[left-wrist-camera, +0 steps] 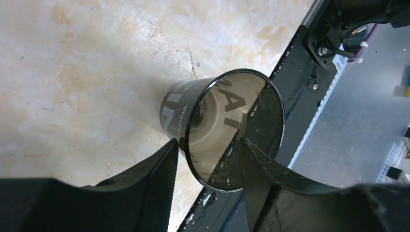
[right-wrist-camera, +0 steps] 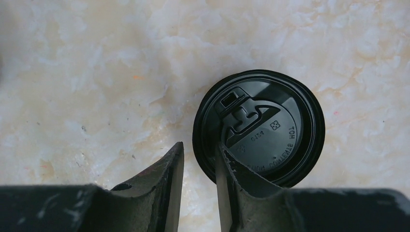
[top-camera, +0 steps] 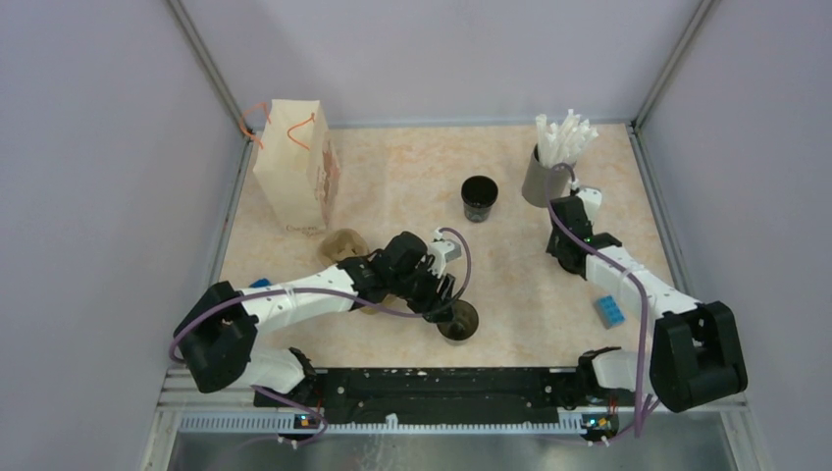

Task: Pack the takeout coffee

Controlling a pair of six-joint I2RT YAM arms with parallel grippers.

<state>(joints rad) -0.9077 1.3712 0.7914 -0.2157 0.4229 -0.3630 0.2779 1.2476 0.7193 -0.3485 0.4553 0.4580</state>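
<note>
A translucent dark cup stands upright near the table's front edge, also seen from above as cup. My left gripper is open and straddles its rim, one finger outside the wall and the other inside the cup. A black lid lies flat on the table. My right gripper is open by a narrow gap, with the lid's edge between its fingers and a sliver of table showing beside the left finger. From above, the right gripper hides the lid. A white paper bag stands at the back left.
A second black cup stands mid-table. A grey holder of white straws is at the back right. A brown cardboard piece lies by the left arm. Blue blocks lie at the right and the left.
</note>
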